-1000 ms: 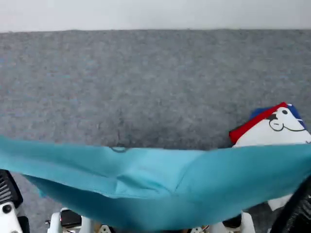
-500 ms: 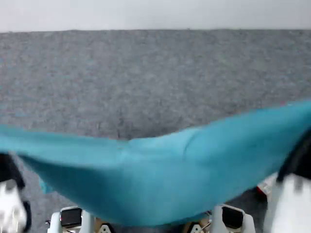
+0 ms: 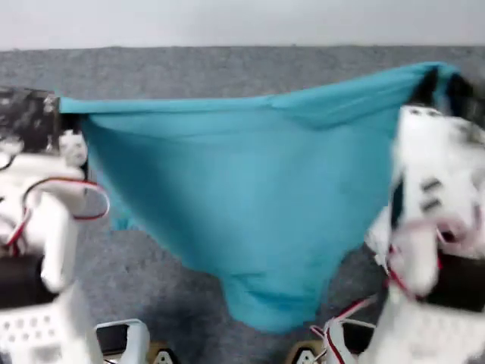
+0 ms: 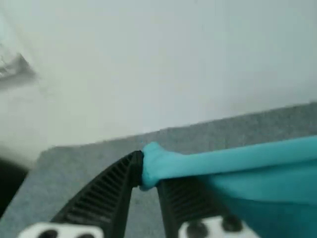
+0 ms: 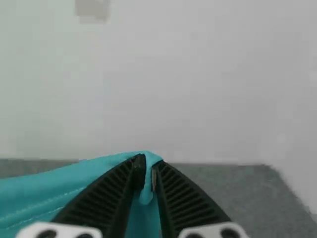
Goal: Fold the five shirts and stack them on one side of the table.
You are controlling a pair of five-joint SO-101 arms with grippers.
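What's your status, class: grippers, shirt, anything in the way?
Left gripper shut on teal shirt corner. Right gripper shut on other corner. Shirt hangs spread above table. No obstruction visible.

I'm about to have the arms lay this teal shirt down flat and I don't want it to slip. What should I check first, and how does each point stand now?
1. Left gripper pinches a corner of the teal shirt: ok, the fingers are shut on bunched cloth.
2. Right gripper pinches the other corner: ok.
3. Top edge spread between the two arms: ok, though one end is higher.
4. Body hangs open, not twisted: ok.
5. Lower hem lifted off the table: cannot tell.
6. Landing area behind the shirt free: cannot tell, the cloth hides it.
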